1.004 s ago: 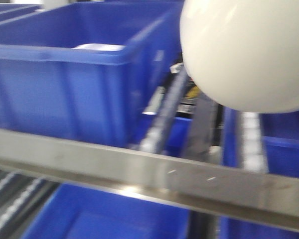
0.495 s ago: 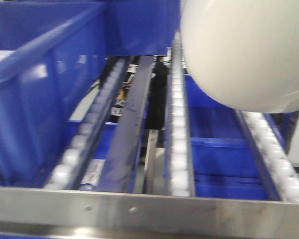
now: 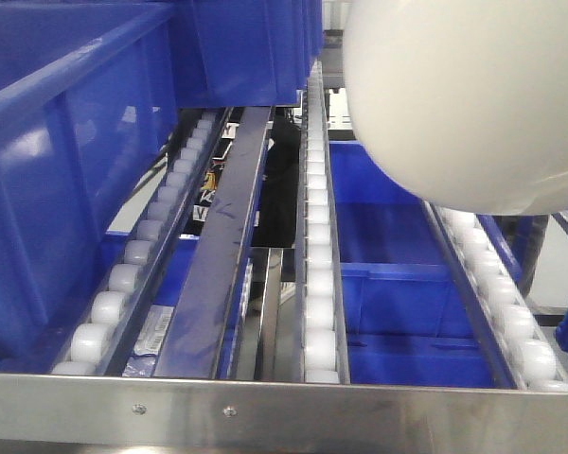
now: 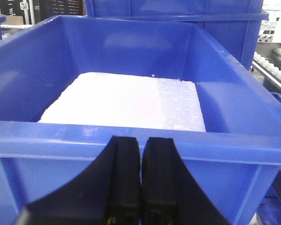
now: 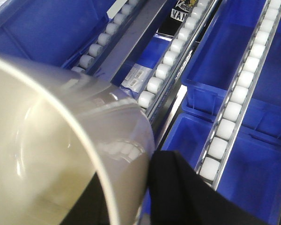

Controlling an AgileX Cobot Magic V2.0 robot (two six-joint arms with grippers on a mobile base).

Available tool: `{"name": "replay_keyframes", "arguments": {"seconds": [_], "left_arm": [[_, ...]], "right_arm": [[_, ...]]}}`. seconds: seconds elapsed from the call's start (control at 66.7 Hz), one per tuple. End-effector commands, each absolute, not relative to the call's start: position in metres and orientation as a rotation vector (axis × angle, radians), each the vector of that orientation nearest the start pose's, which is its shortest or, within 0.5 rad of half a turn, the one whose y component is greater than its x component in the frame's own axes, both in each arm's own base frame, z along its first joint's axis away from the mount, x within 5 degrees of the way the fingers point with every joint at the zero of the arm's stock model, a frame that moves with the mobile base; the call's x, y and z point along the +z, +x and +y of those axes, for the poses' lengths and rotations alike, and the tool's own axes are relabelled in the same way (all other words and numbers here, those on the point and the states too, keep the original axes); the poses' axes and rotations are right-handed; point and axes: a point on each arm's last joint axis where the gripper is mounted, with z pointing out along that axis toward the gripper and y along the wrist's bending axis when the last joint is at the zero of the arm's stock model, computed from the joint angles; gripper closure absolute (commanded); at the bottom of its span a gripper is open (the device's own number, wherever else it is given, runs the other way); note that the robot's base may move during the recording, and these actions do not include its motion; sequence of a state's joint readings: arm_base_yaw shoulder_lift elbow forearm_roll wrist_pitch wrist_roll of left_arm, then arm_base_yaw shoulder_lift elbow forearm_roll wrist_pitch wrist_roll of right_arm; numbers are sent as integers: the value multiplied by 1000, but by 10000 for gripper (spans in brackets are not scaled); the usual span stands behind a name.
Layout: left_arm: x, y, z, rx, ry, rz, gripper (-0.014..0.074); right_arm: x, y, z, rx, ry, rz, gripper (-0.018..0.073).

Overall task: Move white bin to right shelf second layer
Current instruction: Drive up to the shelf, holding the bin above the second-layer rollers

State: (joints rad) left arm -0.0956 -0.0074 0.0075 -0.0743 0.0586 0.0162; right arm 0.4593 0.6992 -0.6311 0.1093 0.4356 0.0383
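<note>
Aloft, white bin (image 3: 464, 95) above roller lanes (image 3: 317, 246)

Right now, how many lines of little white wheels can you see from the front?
3. One roller row runs beside the blue bin on the left, one up the middle, and one on the right, partly hidden behind the white bin.

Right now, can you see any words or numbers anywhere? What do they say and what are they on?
"VAN": white letters on a dark patch behind the roller lanes, cut off by a rail, so the word may be longer.
White sticker under the rails in the right wrist view: print too small to read.
Label between the rollers in the front view: blurred, unreadable.
Dark crates in the left wrist view: white marks too small to read.
</note>
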Motion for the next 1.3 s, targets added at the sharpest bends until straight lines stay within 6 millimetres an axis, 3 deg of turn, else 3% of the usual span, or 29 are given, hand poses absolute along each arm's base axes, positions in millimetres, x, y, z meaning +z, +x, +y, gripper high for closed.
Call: {"name": "replay_keyframes", "arguments": {"seconds": [0.0,1.289], "left_arm": [[201,57,-6,-142,16,1491,512],[201,57,-6,-142,16,1491,512]], "right_arm": [[344,128,66,446,-319,1850,504],[344,128,66,446,-319,1850,504]]}}
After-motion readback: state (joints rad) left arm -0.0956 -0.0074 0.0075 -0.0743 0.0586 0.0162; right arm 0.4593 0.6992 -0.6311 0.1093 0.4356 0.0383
